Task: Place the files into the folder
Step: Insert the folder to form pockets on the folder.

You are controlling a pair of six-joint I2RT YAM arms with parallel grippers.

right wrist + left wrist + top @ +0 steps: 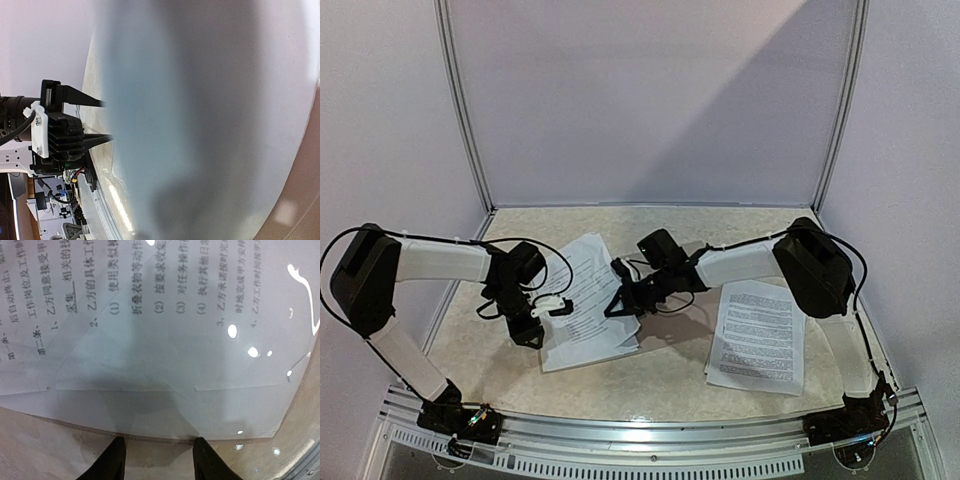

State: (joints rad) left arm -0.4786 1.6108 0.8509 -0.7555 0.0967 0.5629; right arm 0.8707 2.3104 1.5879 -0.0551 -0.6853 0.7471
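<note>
Central files (582, 310): thin white sheets of small black print, lying flat at mid worktop (670, 375), a beige speckled surface. Over them lies a glossy, see-through plastic folder (240, 390) with creased, angled flaps. A second flat rectangular stack (757, 338) lies well apart on the right. Left fingers (116, 460), black and tapered, stand apart and empty at the folder's near edge. Right fingers (618, 300) are together at the central stack's right edge; whether they pinch a sheet cannot be told, as a blurred pale surface fills the right wrist view.
</note>
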